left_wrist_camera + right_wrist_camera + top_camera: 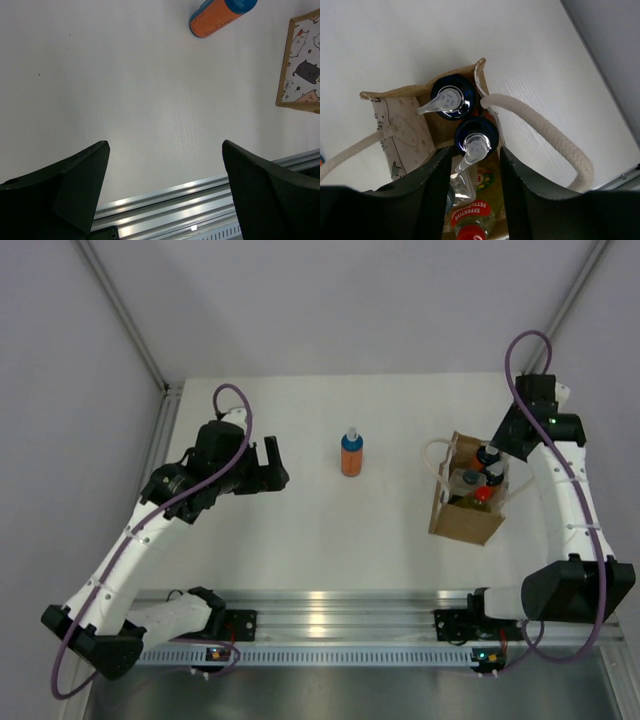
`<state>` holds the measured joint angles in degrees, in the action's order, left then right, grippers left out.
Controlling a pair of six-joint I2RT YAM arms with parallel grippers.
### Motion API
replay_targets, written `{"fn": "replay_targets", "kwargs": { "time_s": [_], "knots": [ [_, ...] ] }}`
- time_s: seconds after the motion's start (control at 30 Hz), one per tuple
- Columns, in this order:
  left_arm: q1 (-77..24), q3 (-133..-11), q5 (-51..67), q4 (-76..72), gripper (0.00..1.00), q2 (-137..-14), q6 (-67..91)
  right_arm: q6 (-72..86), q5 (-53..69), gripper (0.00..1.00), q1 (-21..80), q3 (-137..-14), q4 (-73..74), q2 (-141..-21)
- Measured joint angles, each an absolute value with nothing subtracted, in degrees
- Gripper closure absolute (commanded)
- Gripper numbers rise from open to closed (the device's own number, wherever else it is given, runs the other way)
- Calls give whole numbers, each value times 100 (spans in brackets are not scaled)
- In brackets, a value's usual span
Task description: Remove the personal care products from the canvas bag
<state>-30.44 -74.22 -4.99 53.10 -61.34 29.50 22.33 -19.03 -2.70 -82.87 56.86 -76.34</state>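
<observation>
The canvas bag (462, 515) (402, 125) stands at the right of the table. Looking down into it in the right wrist view, I see two pump bottles with dark blue caps, a far one (452, 97) and a near one (476, 136). Below them lie a clear bottle (462, 186) and a yellow bottle with a red cap (476, 222). My right gripper (475, 150) (507, 450) reaches into the bag's mouth, its pads opening by the near pump bottle's cap. An orange bottle with a blue cap (350, 455) (217, 15) stands on the table. My left gripper (270, 465) (164, 146) hovers open and empty.
The bag's cream rope handles (545, 135) loop out on both sides of my right fingers. An aluminium rail (320, 620) runs along the table's near edge. White walls close off the back and the sides.
</observation>
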Motion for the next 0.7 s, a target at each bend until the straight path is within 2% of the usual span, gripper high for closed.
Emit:
{"fn": "replay_targets", "kwargs": {
  "time_s": [0.4,0.57,0.7],
  "knots": [
    [-3044,-7365,-399,5306,1,-6263,2836,3238,-1844,55,-237,-8329,5540,-8184],
    [-3044,-7271,-388,5308,2,-6263,2838,3544,-1968,50,-123,-8488,5476,-8530],
    [-3044,-7247,-390,5306,1,-6261,2834,3804,-2187,50,-51,-8517,5483,-8698]
  ]
}}
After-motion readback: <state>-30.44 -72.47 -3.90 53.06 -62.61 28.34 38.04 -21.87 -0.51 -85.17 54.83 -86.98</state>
